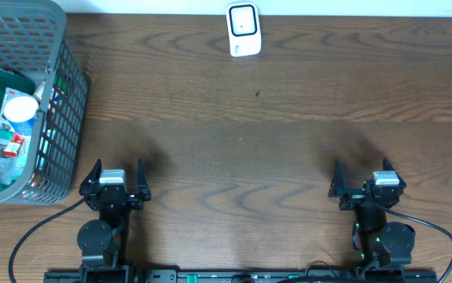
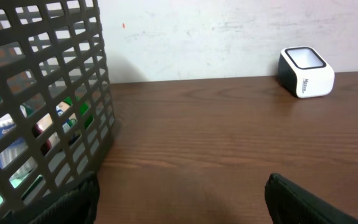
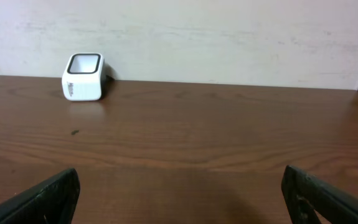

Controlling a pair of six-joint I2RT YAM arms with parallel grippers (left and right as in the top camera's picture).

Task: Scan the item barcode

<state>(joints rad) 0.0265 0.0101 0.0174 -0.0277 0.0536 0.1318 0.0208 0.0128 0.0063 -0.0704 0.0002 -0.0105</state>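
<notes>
A small white barcode scanner [image 1: 244,29] with a dark window stands at the table's far edge; the left wrist view has the scanner [image 2: 306,72] at upper right, the right wrist view has the scanner [image 3: 84,77] at upper left. Packaged items [image 1: 1,126] lie mixed inside a grey mesh basket [image 1: 62,118] at far left. My left gripper [image 1: 115,171] rests open near the front edge, just right of the basket, nothing between its fingers. Over at the front right, my right gripper [image 1: 362,173] is open and empty too. No single item's barcode is visible.
The basket wall [image 2: 54,118] fills the left of the left wrist view, close to the left finger. Bare brown wooden tabletop [image 1: 241,149] lies between the grippers and the scanner. A pale wall [image 3: 228,37] rises behind the table's far edge.
</notes>
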